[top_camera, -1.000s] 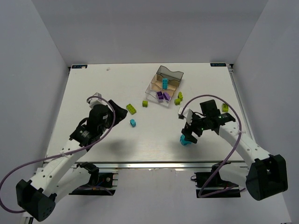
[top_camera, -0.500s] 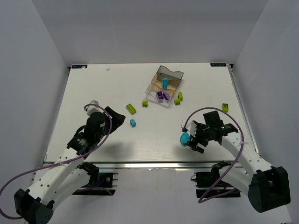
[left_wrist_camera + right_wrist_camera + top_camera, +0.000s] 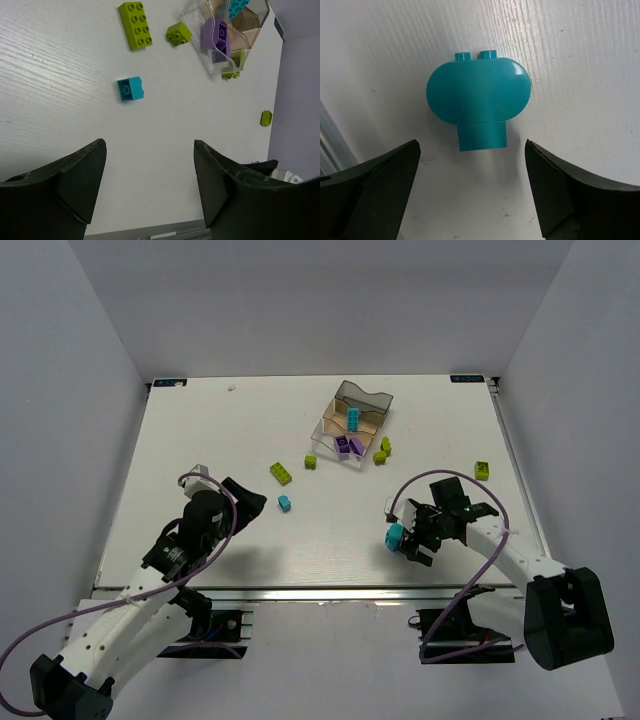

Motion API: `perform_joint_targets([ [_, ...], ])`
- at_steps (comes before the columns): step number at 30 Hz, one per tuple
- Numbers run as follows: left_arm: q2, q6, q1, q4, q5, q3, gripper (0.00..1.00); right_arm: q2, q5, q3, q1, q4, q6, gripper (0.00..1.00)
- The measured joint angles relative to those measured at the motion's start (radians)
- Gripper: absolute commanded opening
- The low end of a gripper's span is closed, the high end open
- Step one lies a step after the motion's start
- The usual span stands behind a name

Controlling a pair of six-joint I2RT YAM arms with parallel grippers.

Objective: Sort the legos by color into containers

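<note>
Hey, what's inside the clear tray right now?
Purple bricks in the nearest compartment, a cyan brick in the middle. Nothing can be made out through the smoky far end.

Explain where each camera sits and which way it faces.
Top external: above, behind the arms, looking down on the white table; both arms show.
Left wrist: looks forward across the table at the small cyan square brick; its dark fingers show.
Right wrist: close over the rounded cyan plastic piece; its dark fingers show.
Shared: top and left wrist both see that square brick.
</note>
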Motion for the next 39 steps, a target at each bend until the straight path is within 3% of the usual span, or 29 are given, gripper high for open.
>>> perform_joint_targets([
  [13, -0.036, -0.010, 0.000, 0.006, 0.018, -0.022, 0.80, 0.090, -0.027, 0.015, 0.000, 0.080, 0.004, 0.80],
  [16, -0.036, -0.010, 0.000, 0.018, 0.029, -0.025, 0.80, 0.108, -0.030, 0.015, 0.000, 0.096, 0.003, 0.73],
  [19, -0.036, -0.013, 0.000, 0.024, 0.037, -0.026, 0.80, 0.118, -0.033, 0.015, 0.000, 0.103, 0.001, 0.59],
  [20, -0.036, -0.013, 0.000, 0.027, 0.040, -0.026, 0.80, 0.119, -0.036, 0.015, 0.000, 0.106, 0.001, 0.50],
  [23, -0.034, -0.017, 0.000, 0.040, 0.048, -0.027, 0.80, 0.120, -0.045, 0.015, 0.000, 0.113, 0.003, 0.34],
  [26, -0.022, -0.017, 0.000, 0.081, 0.078, -0.030, 0.80, 0.119, -0.051, 0.015, 0.000, 0.112, 0.001, 0.23],
  [32, 0.069, -0.017, 0.000, 0.245, 0.231, -0.063, 0.79, 0.078, -0.095, 0.034, 0.000, 0.079, 0.001, 0.12],
  [39, 0.252, -0.016, -0.008, 0.446, 0.443, -0.081, 0.79, 0.044, -0.200, 0.153, 0.022, 0.068, 0.030, 0.09],
])
